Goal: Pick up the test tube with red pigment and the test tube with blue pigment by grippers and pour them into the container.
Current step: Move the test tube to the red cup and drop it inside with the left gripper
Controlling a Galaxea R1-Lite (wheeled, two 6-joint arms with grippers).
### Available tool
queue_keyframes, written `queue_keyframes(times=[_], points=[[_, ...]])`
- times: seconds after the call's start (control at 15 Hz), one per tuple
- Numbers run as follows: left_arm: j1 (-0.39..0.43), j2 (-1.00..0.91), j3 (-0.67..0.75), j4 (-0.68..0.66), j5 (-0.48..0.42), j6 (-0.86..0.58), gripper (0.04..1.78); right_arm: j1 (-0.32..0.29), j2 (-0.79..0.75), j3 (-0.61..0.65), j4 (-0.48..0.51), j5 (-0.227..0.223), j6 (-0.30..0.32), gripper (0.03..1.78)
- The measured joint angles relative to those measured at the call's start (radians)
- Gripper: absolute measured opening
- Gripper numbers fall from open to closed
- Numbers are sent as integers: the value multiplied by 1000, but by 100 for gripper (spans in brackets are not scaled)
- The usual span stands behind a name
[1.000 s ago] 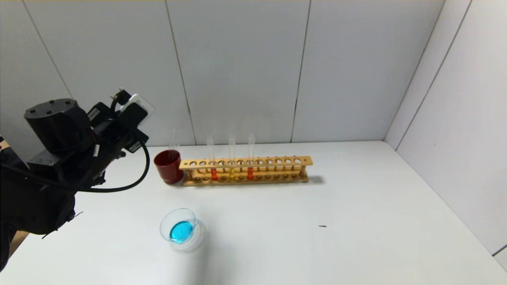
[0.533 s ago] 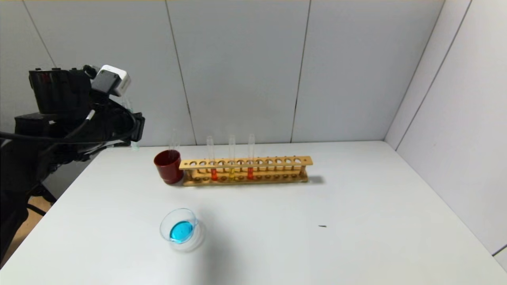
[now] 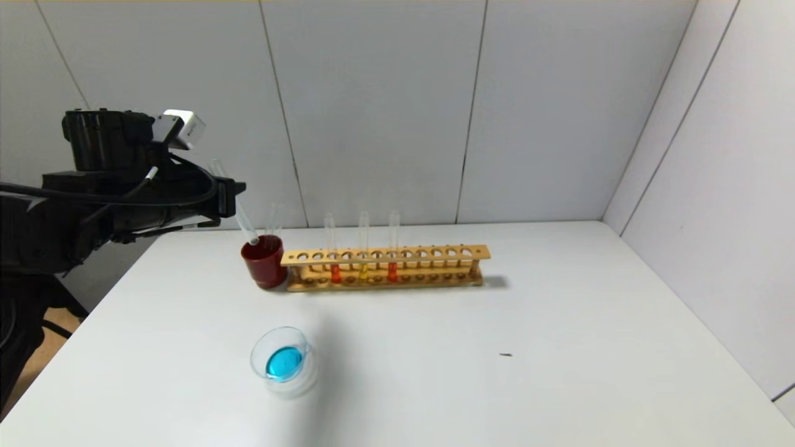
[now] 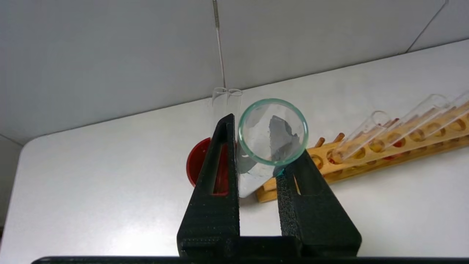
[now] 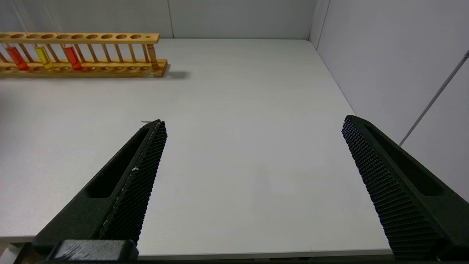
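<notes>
Two arms serve one white tabletop; only the left arm is at work. The left pincer hangs above the tabletop's far left, pinching the test tube with blue pigment, now drained. The tube's long axis is tilted, mouth up toward the pincer and rounded end down at the rim of the dark red cup; in the left wrist view the open mouth faces the camera between the two fingers. The likely step is setting this tube into the cup, which lies directly below and just beyond the pincer.

The wooden rack stands just right of the cup. The test tube with red pigment stands upright in it, well apart from either pincer but nearer the left. The right pincer is spread wide and idle over the near right edge.

The container, near the front, holds a pool of blue liquid. The cup holds clear empty tubes.
</notes>
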Motion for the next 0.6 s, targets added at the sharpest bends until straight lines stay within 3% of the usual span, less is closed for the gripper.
queue_keyframes(times=[0.6], points=[[54, 196, -111, -50, -5, -10, 33, 0, 0, 0, 0, 0, 0, 175]])
